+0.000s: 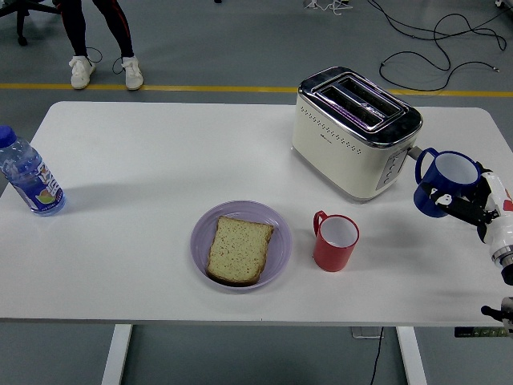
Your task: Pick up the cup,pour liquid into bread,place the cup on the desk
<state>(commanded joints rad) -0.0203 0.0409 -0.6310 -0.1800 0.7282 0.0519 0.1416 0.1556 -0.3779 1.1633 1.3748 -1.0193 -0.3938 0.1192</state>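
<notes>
A dark blue cup (446,183) with a white inside is held upright near the table's right edge, its handle turned towards the toaster. My right hand (469,207) is shut on it from the right, fingers wrapped round its lower side. A slice of bread (238,249) lies on a lilac plate (278,250) near the front middle of the table. A red cup (334,241) stands upright just right of the plate. My left hand is out of view.
A cream toaster (353,133) stands at the back right, close to the left of the blue cup. A water bottle (29,173) stands at the left edge. A person's legs and white shoes (100,70) are on the floor beyond the table.
</notes>
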